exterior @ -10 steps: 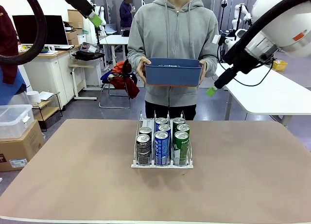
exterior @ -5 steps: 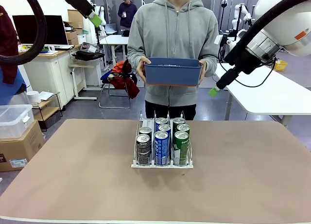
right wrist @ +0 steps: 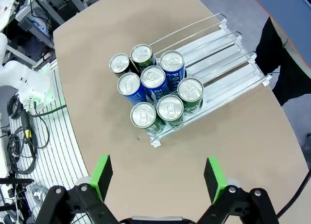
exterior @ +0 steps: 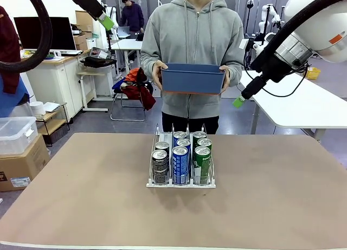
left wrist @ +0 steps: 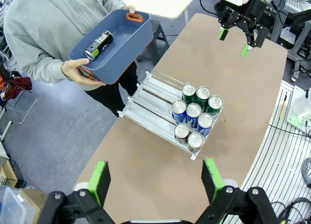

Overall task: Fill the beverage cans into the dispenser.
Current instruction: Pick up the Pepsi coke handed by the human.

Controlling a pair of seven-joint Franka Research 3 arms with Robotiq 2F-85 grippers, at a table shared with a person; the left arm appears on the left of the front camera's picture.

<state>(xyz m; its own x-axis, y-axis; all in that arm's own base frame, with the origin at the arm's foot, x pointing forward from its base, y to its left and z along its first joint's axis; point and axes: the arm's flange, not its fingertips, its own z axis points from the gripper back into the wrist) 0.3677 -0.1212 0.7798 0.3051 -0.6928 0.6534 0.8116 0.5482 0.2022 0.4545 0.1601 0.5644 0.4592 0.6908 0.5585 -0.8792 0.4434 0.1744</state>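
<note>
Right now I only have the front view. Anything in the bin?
Observer: One dark can, lying on its side in the bin.
Operator: Room in the dispenser?
Observer: Yes. From above, the far end of all three lanes of the dispenser is bare. The eight cans sit bunched at the robot's end.
Operator: Claws?
Observer: Left claw and right claw are both open, with nothing between the fingers.
</note>
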